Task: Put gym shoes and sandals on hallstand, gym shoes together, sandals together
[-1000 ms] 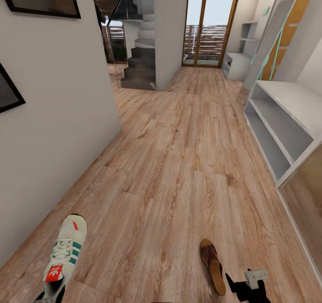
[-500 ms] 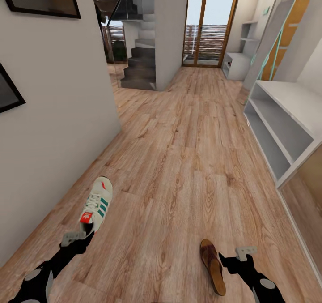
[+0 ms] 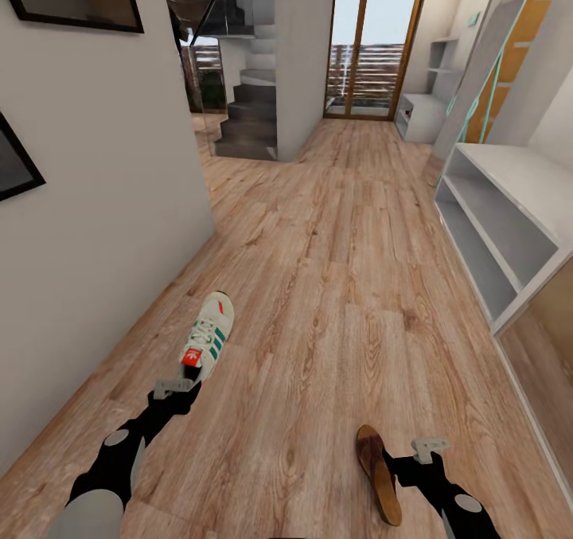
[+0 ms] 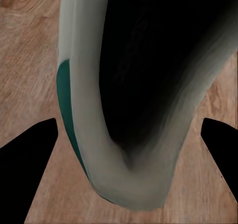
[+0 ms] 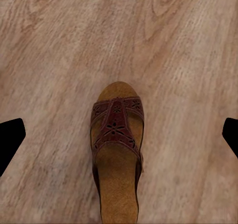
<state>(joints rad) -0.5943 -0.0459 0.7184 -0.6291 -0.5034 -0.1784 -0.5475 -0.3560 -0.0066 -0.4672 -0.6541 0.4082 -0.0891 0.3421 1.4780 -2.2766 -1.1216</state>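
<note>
Corridor floor [image 3: 334, 300] is carrying the sandal. Left tool [image 3: 177, 385] is gripping the gym shoe [image 3: 207, 335] at its heel collar – light, soft, best held there. Right tool [image 3: 422, 449] is hovering wide open beside the sandal [image 3: 378, 473] – stiffer-soled; its strap is offering purchase.

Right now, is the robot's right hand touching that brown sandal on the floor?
Apart. In the right wrist view, the right hand's dark fingertips sit wide at either side, with bare floor between them and the sandal.
</note>
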